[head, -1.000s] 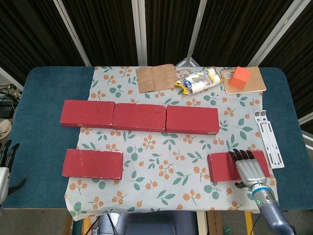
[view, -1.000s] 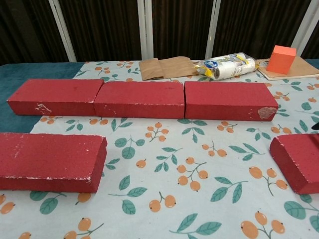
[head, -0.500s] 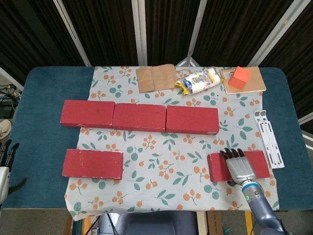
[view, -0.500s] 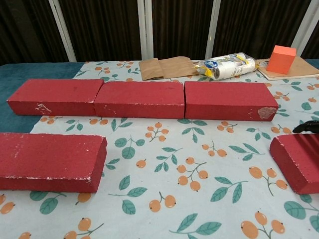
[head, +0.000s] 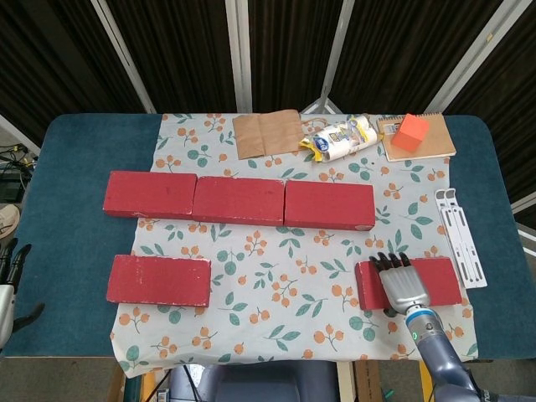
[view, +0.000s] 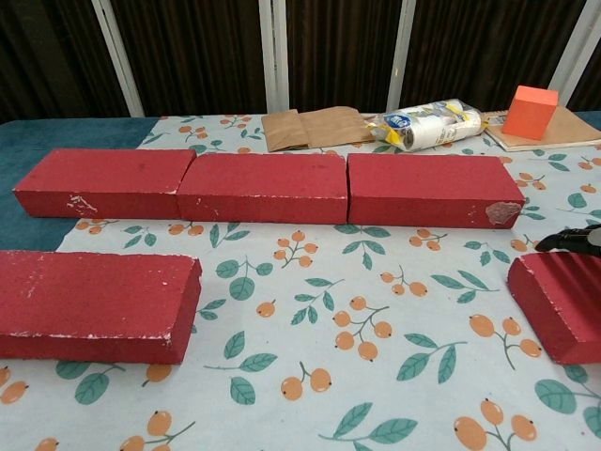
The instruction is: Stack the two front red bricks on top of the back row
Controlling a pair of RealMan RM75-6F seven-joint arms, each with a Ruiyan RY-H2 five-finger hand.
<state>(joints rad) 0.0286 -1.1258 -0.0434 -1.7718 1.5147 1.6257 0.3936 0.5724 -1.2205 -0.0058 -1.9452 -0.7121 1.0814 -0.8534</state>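
Red foam-looking front right brick (head: pixel 409 283) lies near the table's front edge under your right hand (head: pixel 400 283), whose fingers spread across its top; whether they grip it, you cannot tell. Your left hand (head: pixel 8 276) waits off the table, empty. From the chest, the back row (view: pixel 268 186) sits end to end, corners chipped, ready to carry it.

The right hand (head: pixel 402 283) has a silver back, black fingers, and a green-lit wrist.
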